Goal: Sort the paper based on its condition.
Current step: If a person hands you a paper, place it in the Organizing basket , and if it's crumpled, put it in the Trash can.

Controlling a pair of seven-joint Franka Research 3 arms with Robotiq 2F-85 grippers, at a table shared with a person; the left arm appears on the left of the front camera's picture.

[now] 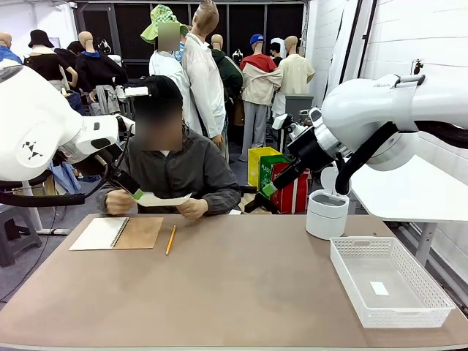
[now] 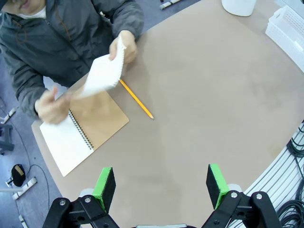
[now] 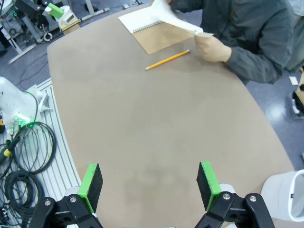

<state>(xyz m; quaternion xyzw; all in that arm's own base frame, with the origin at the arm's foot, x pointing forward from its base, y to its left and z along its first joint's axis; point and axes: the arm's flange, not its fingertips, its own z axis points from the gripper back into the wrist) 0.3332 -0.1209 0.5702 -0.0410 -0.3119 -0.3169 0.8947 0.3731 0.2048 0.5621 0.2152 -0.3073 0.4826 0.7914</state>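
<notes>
- Front view: a big brown table (image 1: pixel 241 292) is filling the near part of the room, with mannequins in clothes standing far behind.
- A person in a grey jacket (image 1: pixel 175 170) is sitting at the far side, holding one sheet of paper (image 1: pixel 162 198) up in both hands.
- The left claw (image 1: pixel 138 194) is hanging just beside the paper; I cannot tell here how wide it is.
- The right claw (image 1: pixel 268 189) is hanging up in the air, well to the right of the paper; its fingers are too hard to see here.
- One notebook (image 1: pixel 117 233) and one pencil (image 1: pixel 170 239) are lying on the table below the left claw.
- One white basket (image 1: pixel 388 280) and one round white bin (image 1: pixel 326 214) are sitting below and right of the right claw.
- Left wrist view: the left claw (image 2: pixel 161 184) is standing wide open, holding nothing, above bare brown table.
- The paper (image 2: pixel 104 73) is being held up by the person's two hands, far ahead of the fingers and to the left.
- The notebook (image 2: pixel 84 132) is lying open just ahead of the left finger, and the pencil (image 2: pixel 136 99) is lying beside it.
- Right wrist view: the right claw (image 3: pixel 149 186) is standing wide open and holding nothing.
- The paper (image 3: pixel 175 18) is far ahead, at the table's far end, in the person's hand (image 3: pixel 213 47).
- One pencil (image 3: pixel 167 60) is lying ahead too.
- Black cables (image 3: pixel 23 156) are curling on the floor to the left of the claw.
</notes>
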